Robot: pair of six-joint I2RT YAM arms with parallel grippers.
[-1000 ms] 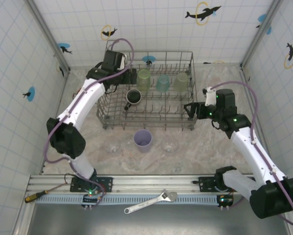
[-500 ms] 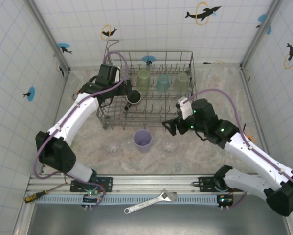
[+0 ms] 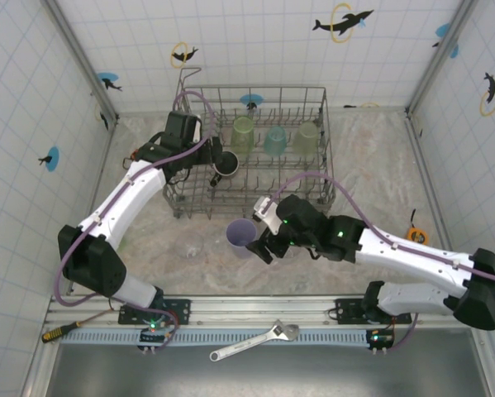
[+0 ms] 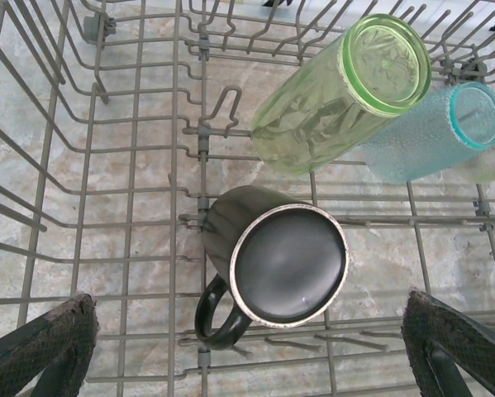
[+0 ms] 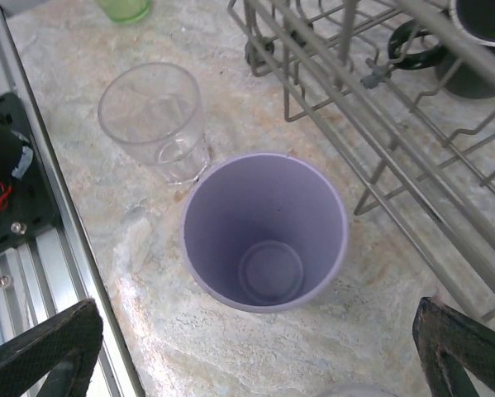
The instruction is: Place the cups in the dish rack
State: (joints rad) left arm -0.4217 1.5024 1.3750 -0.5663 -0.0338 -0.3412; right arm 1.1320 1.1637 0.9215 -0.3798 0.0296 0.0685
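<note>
The grey wire dish rack (image 3: 317, 178) holds two green cups (image 3: 243, 132), a teal cup (image 3: 274, 139) and a black mug (image 3: 226, 164). My left gripper (image 3: 211, 157) hovers open over the mug (image 4: 288, 265), which lies bottom-up between its fingers (image 4: 49, 347) without touching them. The green cup (image 4: 346, 95) and the teal cup (image 4: 433, 132) lean beyond the mug. A lavender cup (image 3: 240, 236) stands upright in front of the rack. Directly above this lavender cup (image 5: 264, 231), my right gripper (image 5: 255, 356) is open. A clear cup (image 5: 152, 120) stands to its left.
The clear cup (image 3: 191, 246) is on the marble floor left of the lavender one. An orange tape measure (image 3: 415, 237) lies at the right. A wrench (image 3: 255, 341) and a screwdriver (image 3: 65, 331) rest on the front rail. The rack's edge (image 5: 379, 107) runs close to the lavender cup.
My right arm has swung from the rack's right side to the front and now hangs over the lavender cup. The left gripper pulled back slightly over the black mug.
</note>
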